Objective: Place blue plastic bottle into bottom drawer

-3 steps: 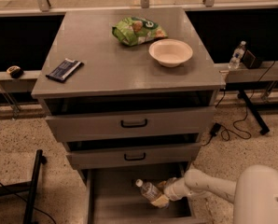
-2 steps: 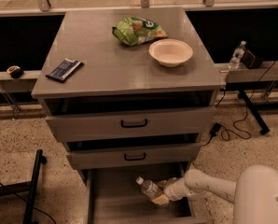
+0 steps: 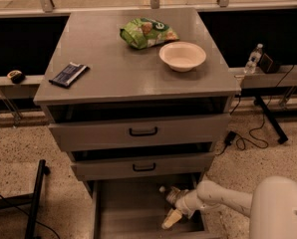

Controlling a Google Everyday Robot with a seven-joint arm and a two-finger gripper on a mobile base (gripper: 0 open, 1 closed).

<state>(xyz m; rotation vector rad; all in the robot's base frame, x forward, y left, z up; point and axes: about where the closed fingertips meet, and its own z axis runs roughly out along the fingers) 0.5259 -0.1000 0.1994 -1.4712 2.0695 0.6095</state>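
Note:
The bottom drawer [image 3: 128,210] is pulled open below the two grey drawers with black handles; its bare grey floor shows. The blue plastic bottle [image 3: 168,192], clear with a white cap, is inside the drawer at its right side, cap toward the left. My gripper [image 3: 173,206] reaches into the drawer from the right on a white arm [image 3: 223,199] and is around the bottle's body. One pale fingertip [image 3: 171,218] sticks out below the bottle. The far part of the bottle is hidden by the gripper.
On the cabinet top [image 3: 113,63] lie a green snack bag [image 3: 147,32], a white bowl [image 3: 182,56] and a dark bar [image 3: 69,74]. A tiny bottle [image 3: 253,59] stands on the right ledge. Cables [image 3: 248,138] run on the floor. My white base [image 3: 280,210] is at the bottom right.
The bottle and gripper have stayed at nearly the same place inside the bottom drawer, shifting only slightly.

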